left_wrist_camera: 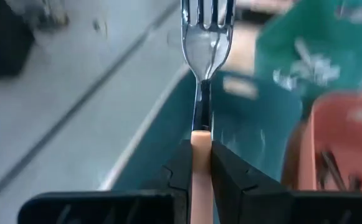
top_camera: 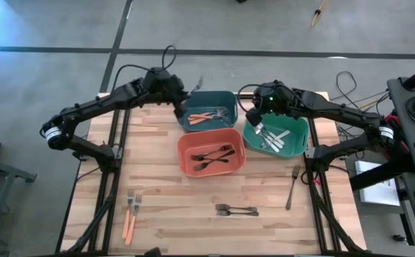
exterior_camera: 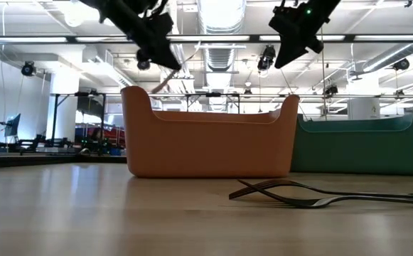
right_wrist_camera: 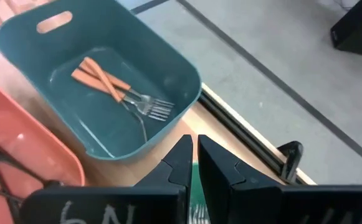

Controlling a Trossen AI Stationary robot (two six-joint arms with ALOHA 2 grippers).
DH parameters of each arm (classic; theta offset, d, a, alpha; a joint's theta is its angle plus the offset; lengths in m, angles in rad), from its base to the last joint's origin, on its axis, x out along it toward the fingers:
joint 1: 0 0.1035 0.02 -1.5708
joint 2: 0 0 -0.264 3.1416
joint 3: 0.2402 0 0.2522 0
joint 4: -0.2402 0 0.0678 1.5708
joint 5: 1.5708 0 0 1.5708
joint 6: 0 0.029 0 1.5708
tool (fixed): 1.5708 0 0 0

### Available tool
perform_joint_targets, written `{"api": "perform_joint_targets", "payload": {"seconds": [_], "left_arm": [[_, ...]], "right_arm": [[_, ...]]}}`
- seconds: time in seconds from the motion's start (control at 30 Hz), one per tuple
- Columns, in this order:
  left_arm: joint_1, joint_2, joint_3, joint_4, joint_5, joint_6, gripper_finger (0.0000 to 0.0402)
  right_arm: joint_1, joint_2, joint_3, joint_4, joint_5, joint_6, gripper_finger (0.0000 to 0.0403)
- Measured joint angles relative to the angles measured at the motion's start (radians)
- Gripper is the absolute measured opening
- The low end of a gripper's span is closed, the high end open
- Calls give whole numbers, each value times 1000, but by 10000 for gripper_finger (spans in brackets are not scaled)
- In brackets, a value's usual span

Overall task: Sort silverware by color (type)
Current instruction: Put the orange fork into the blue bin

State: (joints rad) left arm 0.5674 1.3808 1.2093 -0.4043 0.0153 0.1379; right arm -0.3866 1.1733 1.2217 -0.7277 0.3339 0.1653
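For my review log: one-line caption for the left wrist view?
Left gripper shut on orange-handled fork beside the teal bin.

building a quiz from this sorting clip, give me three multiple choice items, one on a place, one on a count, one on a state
1. Where do the black forks in a bin lie?
A. teal bin
B. orange-red bin
C. green bin

2. How many orange-handled forks lie loose on the table?
A. two
B. five
C. none

3. What does the left gripper hold?
A. nothing
B. a black fork
C. an orange-handled fork

Key: 1 B, the high view shows them in the orange-red bin. 2 A, a pair lies at the table's near left. 3 C, the jaws are shut on the orange-handled fork.
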Motion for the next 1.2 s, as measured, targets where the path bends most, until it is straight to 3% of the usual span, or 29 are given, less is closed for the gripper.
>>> {"api": "perform_joint_targets", "payload": {"seconds": [0.07,0.37,0.9,1.2], "left_arm": [[3,19,-2,76,2,-2,18],[3,207,52,106,43,31,18],[3,517,336,-295,55,212,18],[2,594,409,-313,55,219,21]], "right_arm": [[0,-10,0,0,8,9,18],[0,-26,0,0,8,65,18],[0,-26,0,0,8,123,18],[0,-26,0,0,9,122,18]]}}
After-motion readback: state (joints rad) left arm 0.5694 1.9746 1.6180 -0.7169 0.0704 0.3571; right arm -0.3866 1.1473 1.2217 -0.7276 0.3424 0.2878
